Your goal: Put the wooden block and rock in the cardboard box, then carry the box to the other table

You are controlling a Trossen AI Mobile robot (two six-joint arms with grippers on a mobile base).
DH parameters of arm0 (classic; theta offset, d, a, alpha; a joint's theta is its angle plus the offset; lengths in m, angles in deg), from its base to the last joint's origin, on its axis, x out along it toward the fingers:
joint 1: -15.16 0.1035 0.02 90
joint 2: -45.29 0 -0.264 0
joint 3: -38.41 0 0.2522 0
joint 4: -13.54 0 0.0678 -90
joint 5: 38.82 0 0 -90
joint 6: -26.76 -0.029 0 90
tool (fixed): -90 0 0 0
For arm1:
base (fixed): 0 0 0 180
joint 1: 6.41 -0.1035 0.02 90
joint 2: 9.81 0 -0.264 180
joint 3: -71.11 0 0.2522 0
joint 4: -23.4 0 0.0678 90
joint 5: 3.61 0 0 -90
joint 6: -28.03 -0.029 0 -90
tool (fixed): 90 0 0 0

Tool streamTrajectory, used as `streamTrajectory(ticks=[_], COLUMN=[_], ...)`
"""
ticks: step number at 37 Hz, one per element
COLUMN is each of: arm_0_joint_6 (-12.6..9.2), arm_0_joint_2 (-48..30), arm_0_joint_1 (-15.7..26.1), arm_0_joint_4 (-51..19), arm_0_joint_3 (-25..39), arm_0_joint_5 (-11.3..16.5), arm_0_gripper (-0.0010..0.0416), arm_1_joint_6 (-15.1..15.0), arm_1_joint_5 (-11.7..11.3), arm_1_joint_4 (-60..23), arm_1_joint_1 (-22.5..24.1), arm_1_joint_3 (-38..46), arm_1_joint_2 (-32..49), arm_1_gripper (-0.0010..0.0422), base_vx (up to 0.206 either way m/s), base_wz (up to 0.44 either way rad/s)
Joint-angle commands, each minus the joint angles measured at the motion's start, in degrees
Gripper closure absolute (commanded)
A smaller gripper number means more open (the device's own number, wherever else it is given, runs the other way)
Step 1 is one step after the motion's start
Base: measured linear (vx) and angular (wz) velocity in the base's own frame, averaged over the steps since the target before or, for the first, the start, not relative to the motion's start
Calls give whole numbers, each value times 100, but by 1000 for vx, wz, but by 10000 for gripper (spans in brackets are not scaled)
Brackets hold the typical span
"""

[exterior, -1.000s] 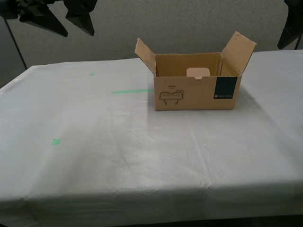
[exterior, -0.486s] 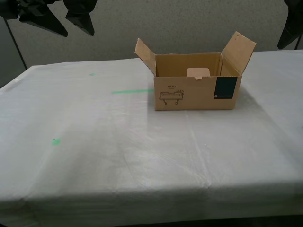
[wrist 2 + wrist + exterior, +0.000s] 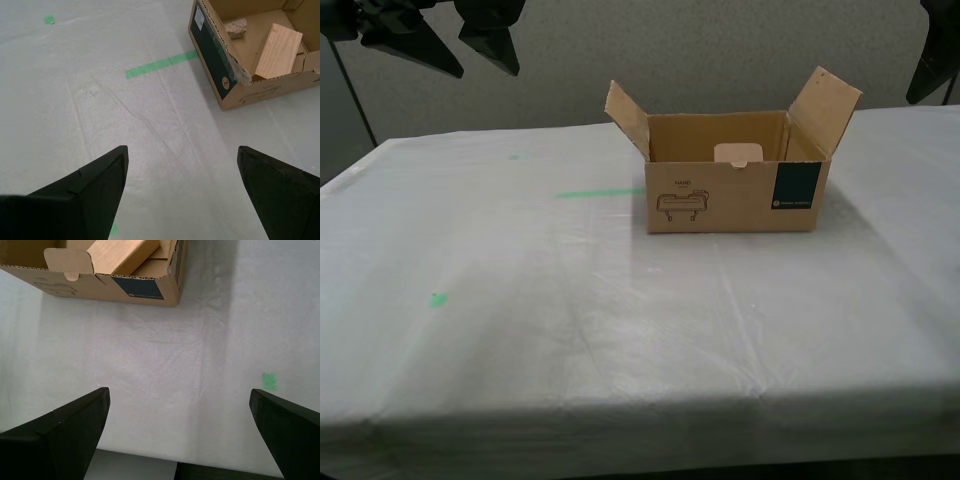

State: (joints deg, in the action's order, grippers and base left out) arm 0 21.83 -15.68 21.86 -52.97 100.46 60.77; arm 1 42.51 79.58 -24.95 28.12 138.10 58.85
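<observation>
cardboard box (image 3: 735,190) looks light but flexy, best gripped low on both end walls; first gripper (image 3: 180,437) and second gripper (image 3: 182,187) spread wide, empty.

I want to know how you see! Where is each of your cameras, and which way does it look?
Exterior view: sits on my body, off the arms, facing across the cloth table at the cardboard box; dark gripper tips poke into its top corners.
First wrist view: rides my first gripper, looking down at the cloth and box; its open fingers show.
Second wrist view: rides my second gripper, looking down at the box, the wooden block and the rock; open fingers show.
All three share the box.
</observation>
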Motion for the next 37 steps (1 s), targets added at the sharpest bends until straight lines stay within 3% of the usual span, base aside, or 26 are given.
streamTrajectory(ticks=[1, 37], arm_0_joint_6=[2, 2], arm_0_joint_2=[-2, -2], arm_0_joint_1=[0, 0], arm_0_joint_4=[2, 2], arm_0_joint_3=[2, 2], arm_0_joint_5=[-7, -7], arm_0_gripper=[16, 16], arm_1_joint_6=[9, 9], arm_1_joint_5=[-24, -24], arm_1_joint_4=[2, 2], arm_1_joint_1=[2, 2], arm_1_joint_3=[4, 4], arm_1_joint_2=[-2, -2], arm_1_gripper=[117, 117], base_vx=[0, 0], base_wz=[0, 0])
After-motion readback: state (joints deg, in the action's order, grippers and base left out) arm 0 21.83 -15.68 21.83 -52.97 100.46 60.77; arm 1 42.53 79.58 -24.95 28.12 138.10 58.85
